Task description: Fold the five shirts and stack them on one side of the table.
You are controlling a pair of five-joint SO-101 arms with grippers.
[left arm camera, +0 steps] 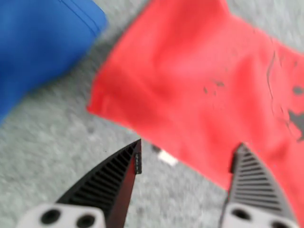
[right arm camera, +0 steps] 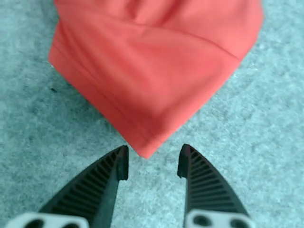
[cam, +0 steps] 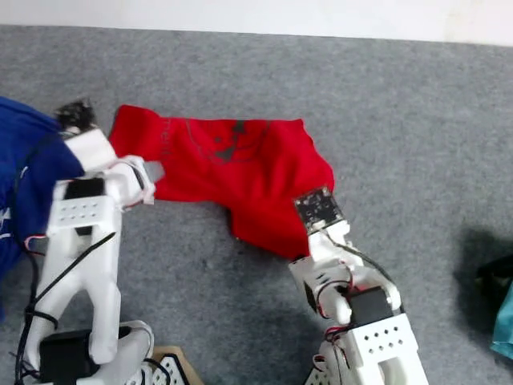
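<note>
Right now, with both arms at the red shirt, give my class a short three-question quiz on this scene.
1. True or false: the right gripper is shut on the red fabric shirt.
2. What lies beside the red shirt, near the left arm? A a blue fabric garment; B a yellow towel; C a green cap.
3. Fill in: the left gripper is ____.
Key: 1 false, it is open; 2 A; 3 open.

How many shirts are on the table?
2 for sure: red shirt mid-table, blue shirt at the left edge. A teal cloth at the right edge may be a third; others may be hidden.
</note>
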